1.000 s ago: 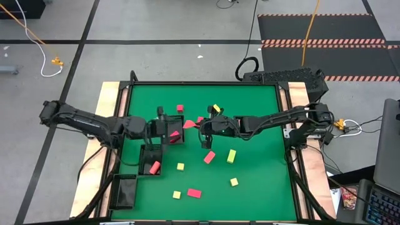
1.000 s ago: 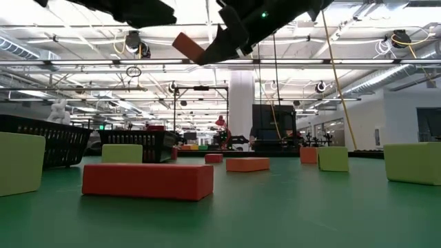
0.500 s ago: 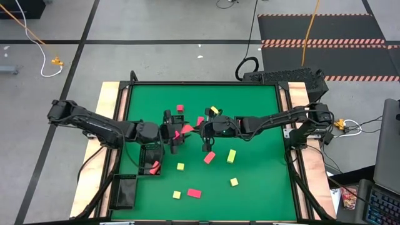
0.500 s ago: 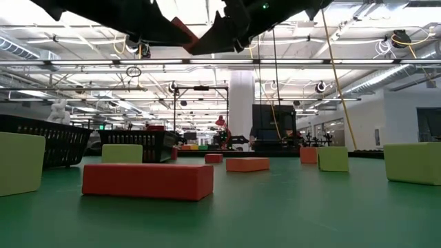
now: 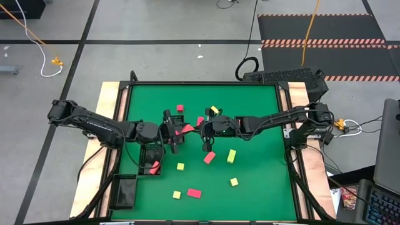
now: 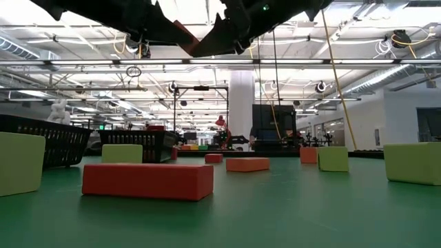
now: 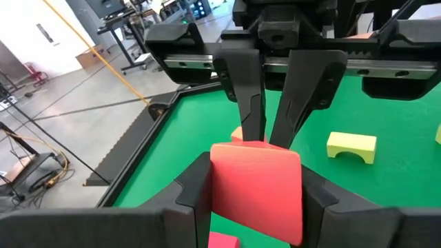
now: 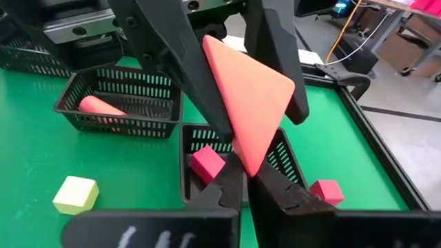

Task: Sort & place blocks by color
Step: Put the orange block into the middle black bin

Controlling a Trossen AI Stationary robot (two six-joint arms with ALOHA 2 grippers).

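wedge (image 8: pixel 249 103) between both grippers, midair handover

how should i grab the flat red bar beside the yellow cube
Take the red bar mid-length, across its long sides, from straight above: it lies flat, and a yellow cube sits near one end. The left hand and right hand hold the pink wedge.

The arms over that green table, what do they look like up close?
Both arms, left and right, are dark, slim and jointed, with black cables trailing off their bases. Each ends in a wide black bar carrying two flat, tapering black fingers. A small green light glows on the right arm's wrist.
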